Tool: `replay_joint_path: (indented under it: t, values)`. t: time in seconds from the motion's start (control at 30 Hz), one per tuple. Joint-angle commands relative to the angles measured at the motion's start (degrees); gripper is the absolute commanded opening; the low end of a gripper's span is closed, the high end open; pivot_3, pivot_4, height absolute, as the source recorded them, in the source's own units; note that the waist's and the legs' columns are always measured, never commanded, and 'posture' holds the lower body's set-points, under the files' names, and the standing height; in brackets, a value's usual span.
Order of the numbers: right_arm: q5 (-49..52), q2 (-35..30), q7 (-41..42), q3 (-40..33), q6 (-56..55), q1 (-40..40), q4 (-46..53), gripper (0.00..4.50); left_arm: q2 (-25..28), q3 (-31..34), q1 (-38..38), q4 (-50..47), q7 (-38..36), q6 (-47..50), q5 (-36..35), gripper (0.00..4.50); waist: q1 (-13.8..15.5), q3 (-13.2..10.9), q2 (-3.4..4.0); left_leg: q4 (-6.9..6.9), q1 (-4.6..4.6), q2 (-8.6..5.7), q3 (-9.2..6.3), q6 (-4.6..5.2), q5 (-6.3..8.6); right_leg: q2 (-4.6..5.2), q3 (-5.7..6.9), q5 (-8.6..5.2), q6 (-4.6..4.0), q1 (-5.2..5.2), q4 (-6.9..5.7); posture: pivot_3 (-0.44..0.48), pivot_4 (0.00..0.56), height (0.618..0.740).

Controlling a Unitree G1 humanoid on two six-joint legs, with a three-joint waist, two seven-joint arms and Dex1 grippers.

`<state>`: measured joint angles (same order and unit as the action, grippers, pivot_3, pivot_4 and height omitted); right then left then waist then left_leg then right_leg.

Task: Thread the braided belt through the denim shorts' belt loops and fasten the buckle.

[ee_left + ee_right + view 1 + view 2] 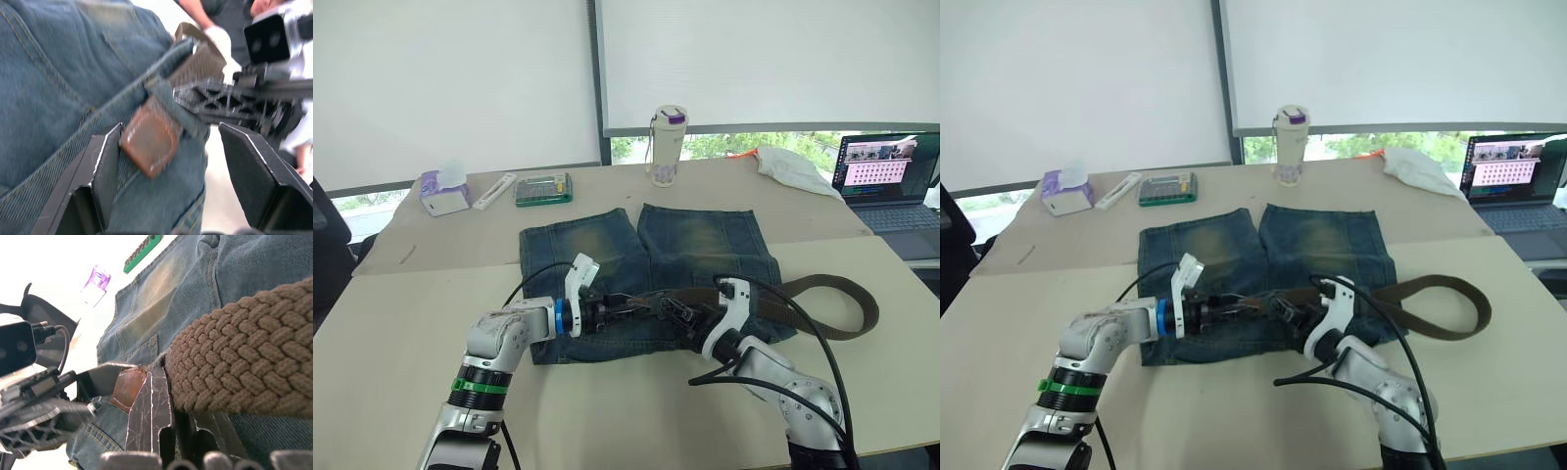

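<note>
Shorts: the denim shorts lie flat on the table, waistband toward me, legs pointing to the window. I take them as my landmark.

Belt: the braided belt lies along the waistband; its long part leaves the shorts on my right side and makes a loop on the table. The leather tip is at the middle of the waistband, just coming out from under one of the belt loops.

Buckle: I cannot find it in these pictures.

Left claw: the left gripper is on the waistband, released. In its wrist view the fingers stand apart, one on each side of the tip, not touching it.

Right claw: the right gripper is also on the waistband, just right of the left one. It looks clenched on the belt loop close to the tip, holding it.

Progress: I judge the threading early to middle. The tip is through one loop near the centre; the loops on the left half wait, and fastening is not yet done.

Room: the two claws are almost touching, so there is little room between them. The table left of the shorts is free. The near edge of the table is close behind the waistband. A bottle, a tissue pack and a laptop stand well beyond the shorts.
</note>
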<state>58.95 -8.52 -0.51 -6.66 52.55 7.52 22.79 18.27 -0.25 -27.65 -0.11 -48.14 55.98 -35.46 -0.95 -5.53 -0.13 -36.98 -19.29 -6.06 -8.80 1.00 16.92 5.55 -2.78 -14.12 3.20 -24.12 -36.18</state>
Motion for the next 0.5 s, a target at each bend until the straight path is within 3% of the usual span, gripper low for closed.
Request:
replay_joint_path:
  t: [0.03, 0.3, 0.4, 0.5]
  values:
    - [1.64, 0.47, 0.92, -0.41, -0.91, 0.32, 2.72, 0.0, -0.47, 1.87, -1.75, -0.99, 0.88, 2.32, -3.15, 2.76, 0.07, 0.0, 0.0, 0.0, 0.0, -0.01, 0.0, 0.0, 0.0, 0.0, 0.0, 0.0, 0.0, 0.0, 0.0, 0.0, 0.15, 0.74]
    - [3.48, 0.63, 0.75, -0.83, -0.67, 0.12, 5.15, 0.0, -0.97, 0.13, -1.7, -0.69, 1.29, 3.22, -3.38, 0.1, 0.11, 0.0, 0.0, -0.01, -0.01, -0.02, 0.0, -0.01, 0.0, 0.02, 0.0, 0.0, -0.01, 0.01, 0.01, 0.0, 0.15, 0.74]
    - [1.4, -1.39, 1.99, -0.63, -1.42, -0.07, 7.02, 0.0, -0.95, -0.77, -1.55, -0.46, 1.06, 2.93, -2.82, 0.02, 0.13, 0.0, 0.0, -0.01, -0.01, -0.02, 0.0, -0.01, 0.0, 0.02, 0.0, 0.0, -0.01, 0.02, 0.01, 0.0, 0.15, 0.74]
    - [-2.38, -7.31, 2.15, -0.14, -0.69, -2.39, 13.1, 1.04, -1.64, -0.64, -2.32, 0.34, 1.51, 2.96, -3.03, 0.0, 0.3, 0.0, 0.0, -0.01, -0.01, -0.03, 0.0, -0.01, 0.0, 0.03, 0.0, 0.0, -0.01, 0.02, 0.02, 0.0, 0.15, 0.74]
